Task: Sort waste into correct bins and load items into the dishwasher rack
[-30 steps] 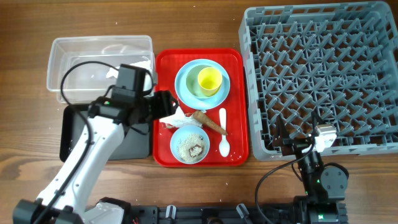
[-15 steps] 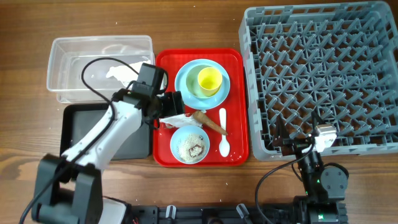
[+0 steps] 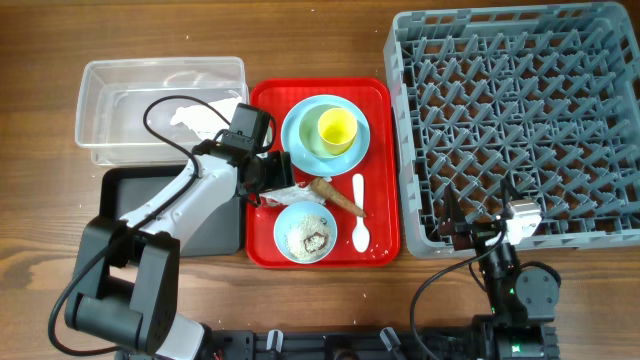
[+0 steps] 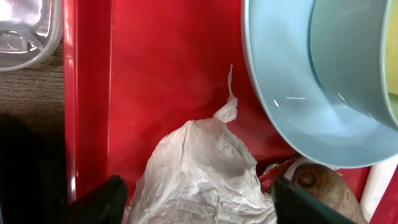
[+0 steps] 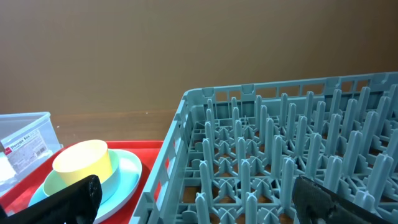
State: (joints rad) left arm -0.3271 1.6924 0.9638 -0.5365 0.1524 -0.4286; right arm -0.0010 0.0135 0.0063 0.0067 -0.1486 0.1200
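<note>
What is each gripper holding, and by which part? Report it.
Left gripper: its fingers flank the wide body of the crumpled tissue on the red tray; whether they grip it cannot be told. Right gripper: open, holding nothing.

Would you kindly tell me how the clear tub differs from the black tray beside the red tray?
The clear tub is see-through; the black tray is opaque. The tub has taller walls; the tray is shallower. The tub lies farther back, the tray nearer the front. Both are rectangular, similar in footprint.
</note>
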